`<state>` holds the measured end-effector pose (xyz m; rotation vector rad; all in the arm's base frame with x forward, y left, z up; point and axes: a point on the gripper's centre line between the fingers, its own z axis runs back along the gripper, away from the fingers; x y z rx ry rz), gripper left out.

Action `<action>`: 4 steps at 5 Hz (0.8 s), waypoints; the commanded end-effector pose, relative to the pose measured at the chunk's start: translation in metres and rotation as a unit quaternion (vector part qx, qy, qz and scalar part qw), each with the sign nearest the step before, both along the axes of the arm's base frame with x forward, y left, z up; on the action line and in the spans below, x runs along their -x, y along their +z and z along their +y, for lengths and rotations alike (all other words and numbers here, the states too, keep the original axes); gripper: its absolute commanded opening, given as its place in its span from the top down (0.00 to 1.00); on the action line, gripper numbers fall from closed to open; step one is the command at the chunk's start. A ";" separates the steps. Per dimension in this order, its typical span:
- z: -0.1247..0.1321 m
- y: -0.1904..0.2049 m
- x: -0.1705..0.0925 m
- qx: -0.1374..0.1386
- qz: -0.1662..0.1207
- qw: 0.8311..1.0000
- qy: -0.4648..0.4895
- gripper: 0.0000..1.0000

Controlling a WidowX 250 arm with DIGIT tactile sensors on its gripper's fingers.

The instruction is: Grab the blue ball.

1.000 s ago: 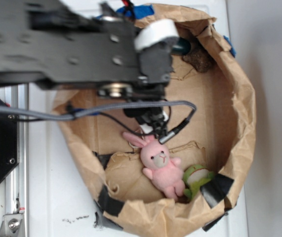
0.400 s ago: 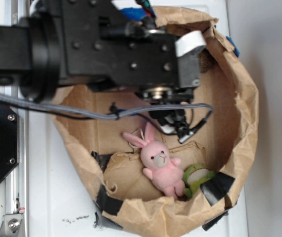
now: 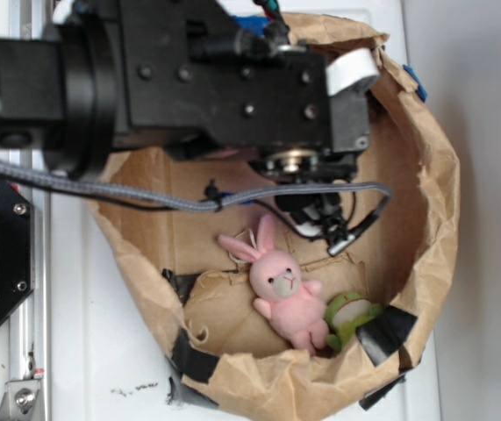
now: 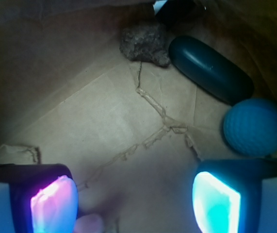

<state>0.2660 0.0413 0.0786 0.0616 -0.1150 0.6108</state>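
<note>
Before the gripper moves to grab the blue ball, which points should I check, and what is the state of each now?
1. Blue ball in view of the wrist camera: ok.
2. Gripper open, nothing between the fingers: ok.
3. Ball centred between the fingers: not ok; it sits far to the right, just above the right finger.
4. Space around the ball: not ok; the dark green oblong object lies right beside it, touching or nearly so.
5. Grey rough lump away from the ball: ok.
6. Height of the fingers above the paper bag floor: cannot tell.
</note>
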 end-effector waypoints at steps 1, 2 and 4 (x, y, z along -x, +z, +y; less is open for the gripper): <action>0.031 -0.004 0.021 -0.024 -0.014 1.000 0.006 0.00; 0.037 -0.003 0.031 -0.036 -0.008 0.999 0.014 0.00; 0.061 0.005 0.034 -0.065 -0.030 0.995 0.067 0.00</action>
